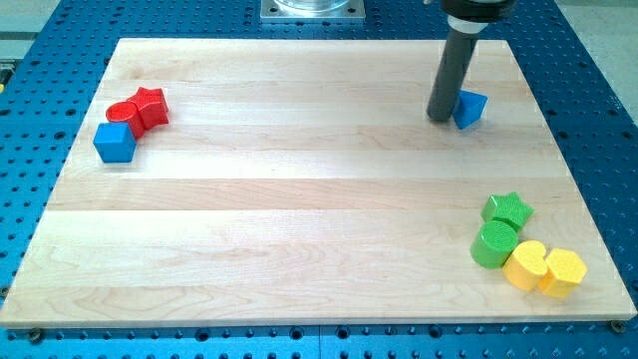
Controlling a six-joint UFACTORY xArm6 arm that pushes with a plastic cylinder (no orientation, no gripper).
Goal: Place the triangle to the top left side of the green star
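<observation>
Rod tip (440,118) of dark arm sits on pale wooden board (299,199), touching left edge of small blue triangle block (471,108), near view's top right. No pincer on this rig, so no spread or pinch to report. Green star block (508,209) lies well below, at view's right, touching green cylinder (494,245); 2 yellow blocks (543,267) just beside. Red pair (140,108) and blue cube (115,143) far at view's left. Judgement: task barely begun; triangle needs pushing down toward star's top left.

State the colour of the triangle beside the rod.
Blue triangle, clearest in the camera view.
</observation>
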